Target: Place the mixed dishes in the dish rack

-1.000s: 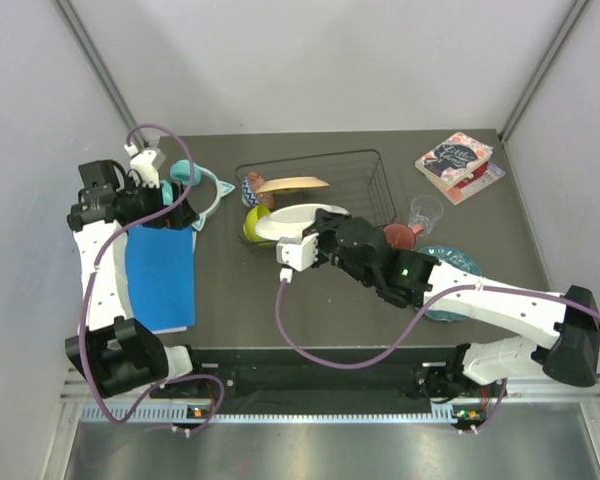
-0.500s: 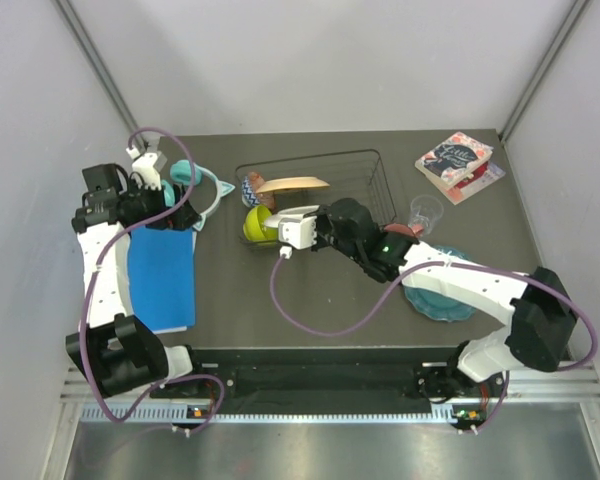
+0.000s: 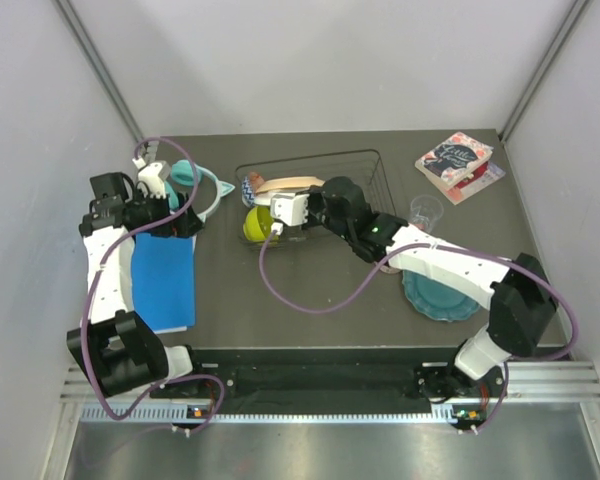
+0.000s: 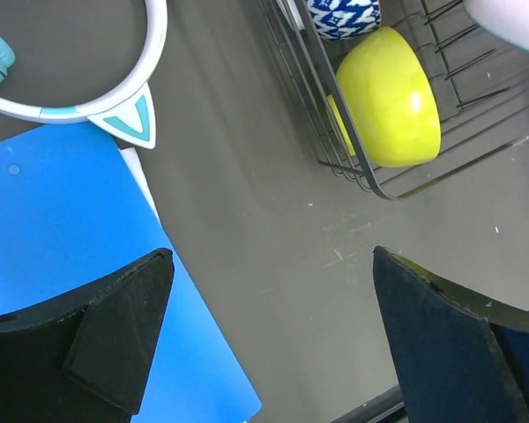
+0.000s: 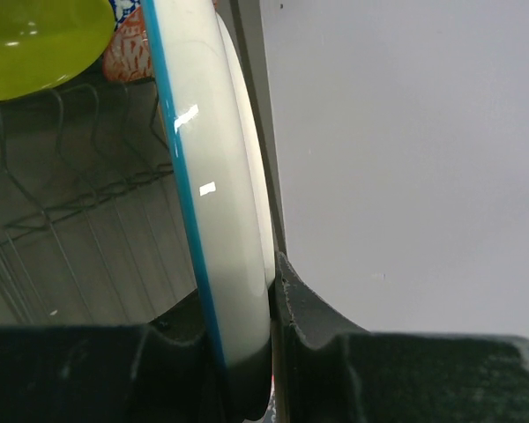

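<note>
My right gripper (image 5: 247,300) is shut on the rim of a white plate (image 5: 220,176) with a blue edge, held upright over the black wire dish rack (image 3: 375,170), whose prongs (image 5: 70,203) stand below it. In the rack sit a yellow-green bowl (image 3: 255,225), a red-blue patterned bowl (image 3: 252,188) and a cream plate (image 3: 292,183). On the table at the right lies a teal scalloped plate (image 3: 442,295), partly under the right arm. My left gripper (image 4: 273,326) hangs open and holds nothing, over bare table left of the rack. The mug is hidden.
A blue folder (image 3: 160,275) lies at the left, with teal cat-ear headphones (image 3: 205,185) behind it. Floral books (image 3: 455,160) sit at the back right. A clear cup (image 3: 427,210) stands right of the rack.
The right arm has carried the white plate back and to the left, from the rack's front edge to over the rack. The left gripper has shifted slightly to the right.
</note>
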Tool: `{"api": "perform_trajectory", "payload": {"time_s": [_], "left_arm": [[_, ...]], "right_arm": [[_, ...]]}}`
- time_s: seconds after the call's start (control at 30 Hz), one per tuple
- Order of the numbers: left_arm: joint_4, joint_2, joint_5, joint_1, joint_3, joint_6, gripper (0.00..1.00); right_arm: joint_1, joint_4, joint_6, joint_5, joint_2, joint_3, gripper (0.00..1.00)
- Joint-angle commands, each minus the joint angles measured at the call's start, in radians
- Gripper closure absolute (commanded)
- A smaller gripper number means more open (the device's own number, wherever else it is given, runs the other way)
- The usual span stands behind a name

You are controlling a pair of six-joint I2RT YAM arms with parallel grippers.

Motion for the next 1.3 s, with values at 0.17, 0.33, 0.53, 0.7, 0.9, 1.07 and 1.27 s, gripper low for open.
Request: {"api": "perform_trajectory", "payload": {"time_s": [0.17, 0.33, 0.53, 0.7, 0.9, 1.07, 1.27], "left_arm": [[0.071, -0.014, 0.029, 0.003, -0.024, 0.01, 0.01], [0.084, -0.009, 0.033, 0.003, -0.027, 0.002, 0.01], [0.087, -0.004, 0.035, 0.003, -0.027, -0.004, 0.01], [0.09, -0.004, 0.033, 0.003, -0.029, -0.004, 0.01], [0.091, 0.003, 0.039, 0.003, -0.03, -0.008, 0.01], [0.099, 0.002, 0.044, 0.002, -0.038, -0.013, 0.01], [0.102, -0.001, 0.052, 0.002, -0.047, -0.021, 0.01]], "right_arm": [[-0.054, 0.183, 0.027, -0.061, 0.054, 0.156, 1.0], [-0.063, 0.19, 0.05, -0.069, 0.078, 0.151, 1.0], [-0.079, 0.213, 0.057, -0.081, 0.095, 0.134, 1.0], [-0.1, 0.227, 0.065, -0.09, 0.112, 0.147, 1.0], [-0.1, 0.213, 0.056, -0.083, 0.103, 0.159, 1.0], [-0.097, 0.212, 0.045, -0.081, 0.074, 0.136, 1.0], [-0.097, 0.227, 0.071, -0.092, 0.112, 0.114, 1.0]]}}
